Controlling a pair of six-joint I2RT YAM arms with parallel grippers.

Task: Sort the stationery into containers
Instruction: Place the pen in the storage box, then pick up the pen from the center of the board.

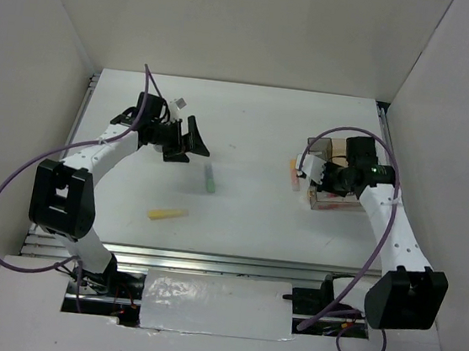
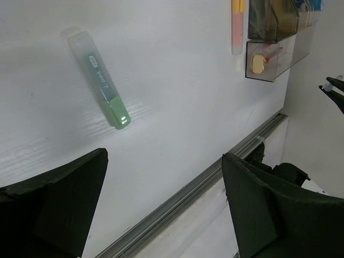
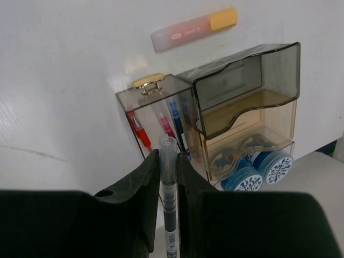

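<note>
The brownish clear container stands at the right; in the right wrist view it holds red pens, a blue pen and blue patterned tape rolls. My right gripper is shut on a dark pen with a clear cap, held just above the pen compartment. An orange-capped highlighter lies on the table beside the box. A green highlighter and a yellow highlighter lie mid-table. My left gripper is open and empty, up-left of the green highlighter.
White walls enclose the table on the left, back and right. A metal rail runs along the table's near edge. A foil-covered strip lies between the arm bases.
</note>
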